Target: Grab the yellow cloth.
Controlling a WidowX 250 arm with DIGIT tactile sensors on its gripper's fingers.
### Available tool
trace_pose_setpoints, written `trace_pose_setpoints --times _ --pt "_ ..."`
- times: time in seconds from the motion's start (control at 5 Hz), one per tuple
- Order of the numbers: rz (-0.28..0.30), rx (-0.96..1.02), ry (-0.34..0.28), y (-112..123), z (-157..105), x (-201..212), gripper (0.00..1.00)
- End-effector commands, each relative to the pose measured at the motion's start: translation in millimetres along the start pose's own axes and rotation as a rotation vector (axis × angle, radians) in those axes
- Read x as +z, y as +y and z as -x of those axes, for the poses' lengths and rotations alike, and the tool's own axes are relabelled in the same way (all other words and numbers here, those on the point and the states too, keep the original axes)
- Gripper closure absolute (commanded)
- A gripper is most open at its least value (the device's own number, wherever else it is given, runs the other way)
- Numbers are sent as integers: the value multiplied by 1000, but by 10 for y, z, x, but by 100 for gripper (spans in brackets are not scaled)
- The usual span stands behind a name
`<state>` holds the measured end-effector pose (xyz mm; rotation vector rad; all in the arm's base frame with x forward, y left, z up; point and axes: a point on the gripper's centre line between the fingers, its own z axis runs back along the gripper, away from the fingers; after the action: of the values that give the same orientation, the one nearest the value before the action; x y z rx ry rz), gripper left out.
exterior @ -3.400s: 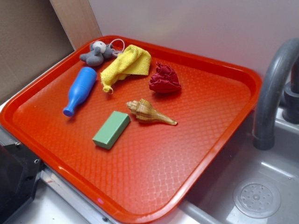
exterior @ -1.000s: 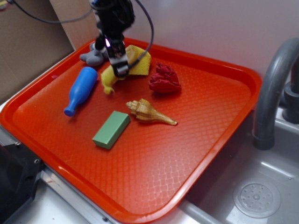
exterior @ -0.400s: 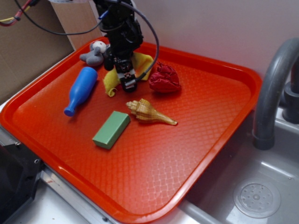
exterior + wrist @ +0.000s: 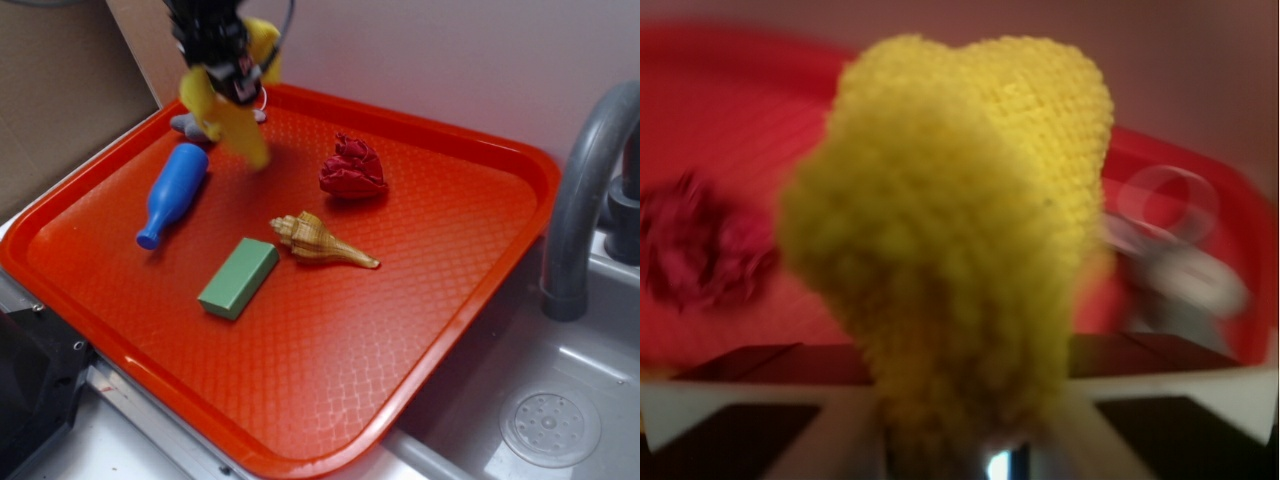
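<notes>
From the exterior view we see the whole red tray (image 4: 480, 170): the gripper (image 4: 232, 78) hangs above its far left corner with the yellow cloth (image 4: 228, 115) dangling from it, clear of the tray surface. That view also gives us the blue bottle (image 4: 172, 192), the green block (image 4: 239, 277), the shell (image 4: 318, 241), the dark red cloth ball (image 4: 351, 168), a grey plush toy (image 4: 192, 126) partly hidden behind the cloth, and the grey faucet (image 4: 590, 190) over the sink (image 4: 540, 400) at right.

The wrist view shows only part of that layout. There the yellow cloth (image 4: 960, 220) fills the middle, close and blurred, bunched and rising from between the fingers (image 4: 835, 440) at the bottom edge. Behind it we make out the red cloth ball (image 4: 700, 250) at left and a smeared grey shape at right.

The fingers are clenched on the cloth; the fabric hides how narrow the gap is, though in the wrist view it clearly narrows down between them.

Against the picture a moment earlier, we note that the gripper has risen and shifted toward the back left, and the cloth has left its spot on the tray between the plush toy and the red ball. The bottle, block, shell and red ball lie where they did
</notes>
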<state>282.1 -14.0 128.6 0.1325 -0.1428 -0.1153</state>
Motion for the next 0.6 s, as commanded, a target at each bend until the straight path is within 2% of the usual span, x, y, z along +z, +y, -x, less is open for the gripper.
trace_pose_setpoints --times 0.0,0.4 --pt "-10 121 64 -220 133 839 100" --pt "-48 65 -17 -332 365 1125 100"
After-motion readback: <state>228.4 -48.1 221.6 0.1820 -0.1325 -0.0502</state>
